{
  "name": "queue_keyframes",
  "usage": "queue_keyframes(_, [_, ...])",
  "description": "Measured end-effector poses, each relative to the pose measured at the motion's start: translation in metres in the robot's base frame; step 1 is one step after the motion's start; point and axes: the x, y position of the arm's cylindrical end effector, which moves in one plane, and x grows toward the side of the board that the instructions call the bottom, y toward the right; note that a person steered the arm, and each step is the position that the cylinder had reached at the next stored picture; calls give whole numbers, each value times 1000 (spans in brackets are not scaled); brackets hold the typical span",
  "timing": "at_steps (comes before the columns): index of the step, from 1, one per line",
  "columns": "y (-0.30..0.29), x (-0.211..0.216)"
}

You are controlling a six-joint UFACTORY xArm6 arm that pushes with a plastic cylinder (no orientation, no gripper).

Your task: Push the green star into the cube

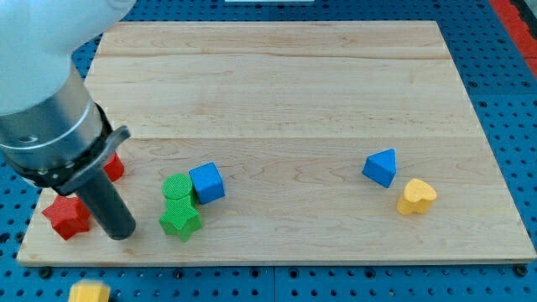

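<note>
The green star (179,221) lies near the view's bottom left of the wooden board (277,84). A green round block (176,187) touches it from above. The blue cube (207,183) sits just right of the green round block, up and right of the star, very close to it. My tip (122,232) is the lower end of the dark rod, resting on the board left of the green star with a small gap between them.
A red star (67,216) lies left of the rod and another red block (113,168) is partly hidden behind it. A blue triangular block (381,167) and a yellow heart (416,197) sit at the right. A yellow block (89,292) lies off the board at the bottom.
</note>
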Motion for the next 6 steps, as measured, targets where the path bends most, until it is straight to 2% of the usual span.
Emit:
queue_keyframes(1, [47, 22])
queue_keyframes(2, [101, 18])
queue_keyframes(3, [101, -13])
queue_keyframes(4, [110, -3])
queue_keyframes(5, [122, 30])
queue_keyframes(6, [71, 20])
